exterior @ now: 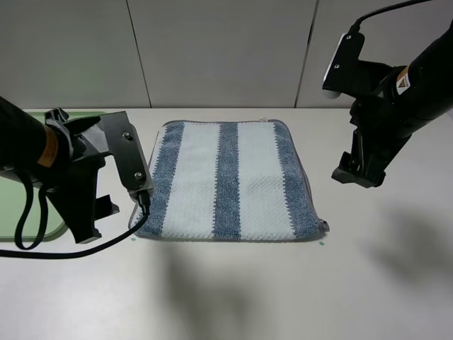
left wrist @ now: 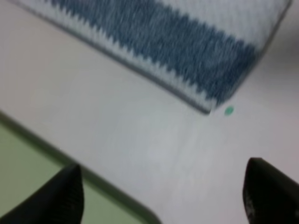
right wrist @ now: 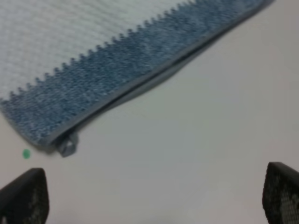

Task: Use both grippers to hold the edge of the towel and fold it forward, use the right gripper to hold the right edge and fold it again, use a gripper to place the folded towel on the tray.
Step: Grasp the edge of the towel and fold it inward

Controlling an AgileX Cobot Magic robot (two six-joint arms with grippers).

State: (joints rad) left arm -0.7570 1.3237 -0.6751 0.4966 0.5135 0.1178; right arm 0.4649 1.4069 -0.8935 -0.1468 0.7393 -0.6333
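Square terry towel with broad blue-grey and whitish stripes [exterior: 230, 180] lies flat mid-table, stripes running front to back. It looks doubled: the right wrist view shows two layers along the right side, with the thin grey piped hem [right wrist: 145, 91] showing under the top layer and a small hem tab at the near right corner. Near edge is straight. Green dot markers [exterior: 320, 243] sit just off both near corners.

Left black gripper (orange band at wrist) [exterior: 95, 219]: fingers spread, nothing between them. It hangs over bare table between the towel's left edge and the flat pale green plastic tray [exterior: 6, 212], close to the near left corner and not on the cloth. Wrist view is blurred; the tips are well clear of the table.

Right black gripper [exterior: 357, 177]: jaws wide apart, empty, raised above the table. It is right of the towel's right edge with a clear gap to it.

The tray is at the far left, well apart from the towel and mostly hidden behind the left arm; rounded corner and low rim visible.

Room: plain light tabletop [exterior: 233, 290] lies bare in front of the towel and to its right. The left side is tighter, with arm and cable between towel and tray.
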